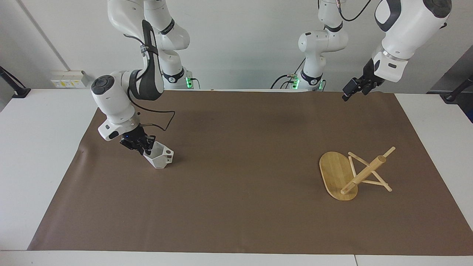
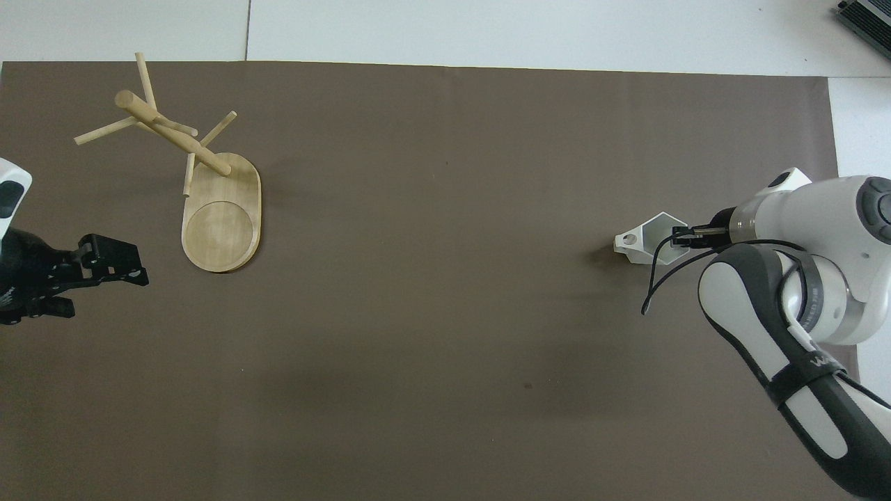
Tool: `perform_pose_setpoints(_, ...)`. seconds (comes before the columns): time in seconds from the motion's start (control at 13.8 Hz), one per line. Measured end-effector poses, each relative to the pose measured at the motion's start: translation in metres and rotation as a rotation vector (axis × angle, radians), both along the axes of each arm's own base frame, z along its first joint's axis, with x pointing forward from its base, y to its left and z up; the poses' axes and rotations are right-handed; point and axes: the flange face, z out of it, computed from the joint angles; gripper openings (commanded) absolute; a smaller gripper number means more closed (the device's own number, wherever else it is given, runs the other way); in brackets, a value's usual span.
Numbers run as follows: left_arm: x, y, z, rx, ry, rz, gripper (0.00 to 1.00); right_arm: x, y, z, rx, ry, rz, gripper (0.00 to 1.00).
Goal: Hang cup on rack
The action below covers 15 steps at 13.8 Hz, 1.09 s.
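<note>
Your cup [image 1: 159,157] [image 2: 651,240] is a small matte white mug with faceted, angular sides – it sits on the brown mat toward the right arm's end of the table, mouth open and tipped a little, its squarish handle with the round hole pointing toward the middle of the table. Your rack [image 1: 351,173] [image 2: 191,174] is a light bamboo mug tree – oval flat base, thick central post, thin pegs sticking out. You'll find it toward the left arm's end, well apart from the cup.
</note>
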Motion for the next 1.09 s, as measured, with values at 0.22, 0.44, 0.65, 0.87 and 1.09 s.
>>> perform_pose_setpoints(0.22,-0.0015,0.0000,-0.0004,0.001,0.002,0.009,1.00,0.0000,0.0000,0.0000,0.002,0.001,-0.017,0.17)
perform_pose_setpoints(0.44,-0.0019,0.0000,-0.0006,0.000,0.002,0.011,1.00,0.0000,0.0000,0.0000,0.002,0.001,-0.019,0.12)
perform_pose_setpoints(0.65,-0.0016,0.0001,-0.0001,0.000,-0.002,0.008,1.00,0.0000,-0.0001,0.0000,0.002,0.001,-0.020,0.08)
perform_pose_setpoints(0.87,-0.0013,0.0001,0.0007,-0.010,-0.016,-0.084,1.00,0.0005,-0.0005,0.0009,0.002,0.000,-0.021,0.04)
perform_pose_setpoints(1.09,-0.0013,0.0010,0.0010,-0.025,-0.033,-0.244,1.00,0.0030,-0.0007,0.0063,0.003,0.001,-0.021,0.02)
